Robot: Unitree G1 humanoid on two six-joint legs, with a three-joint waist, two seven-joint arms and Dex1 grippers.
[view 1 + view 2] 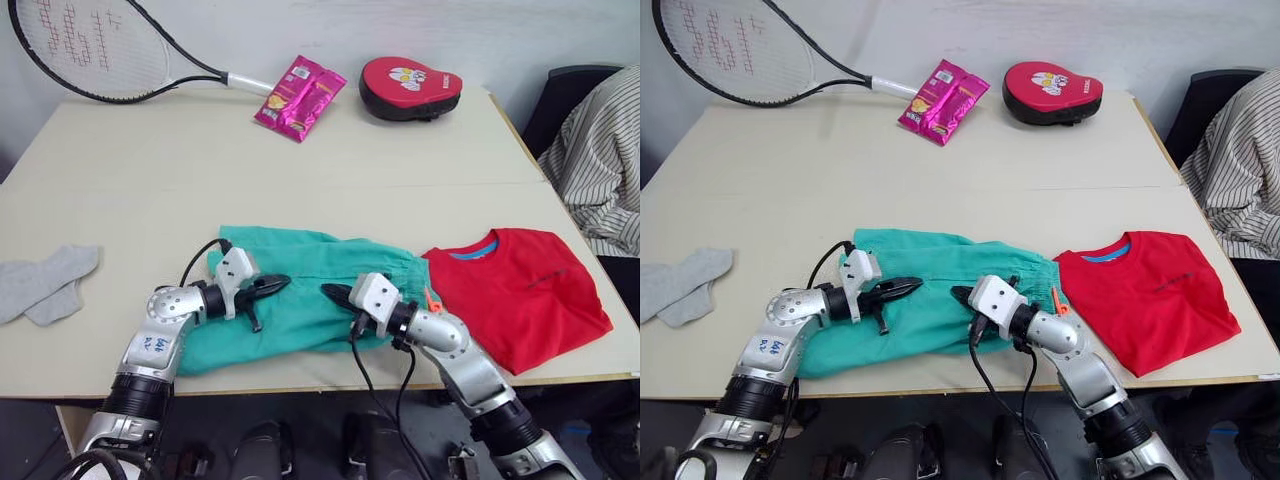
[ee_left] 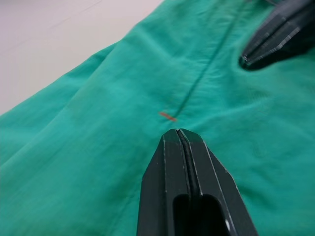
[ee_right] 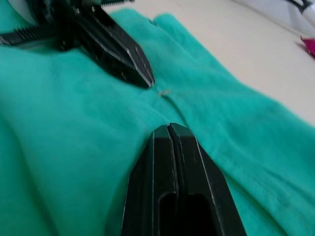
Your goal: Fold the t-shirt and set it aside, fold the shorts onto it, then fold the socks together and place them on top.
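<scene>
The teal-green shorts (image 1: 300,270) lie spread near the table's front edge. Both grippers hover just over their middle, pointing at each other with a small gap between them. My left gripper (image 1: 283,283) is shut with nothing in it, and my right gripper (image 1: 328,290) is also shut and empty. Each wrist view shows its own closed fingers over the green cloth (image 2: 98,147) with the other gripper's tip opposite. To the right of the shorts lies the folded red t-shirt (image 1: 520,290), its blue collar band showing. The grey socks (image 1: 45,283) rest at the table's left edge.
A tennis racket (image 1: 100,50), a pink snack packet (image 1: 298,97) and a red padded mitt (image 1: 408,88) lie at the back of the table (image 1: 300,160). A person's striped sleeve (image 1: 600,160) shows at the right, beside a dark chair.
</scene>
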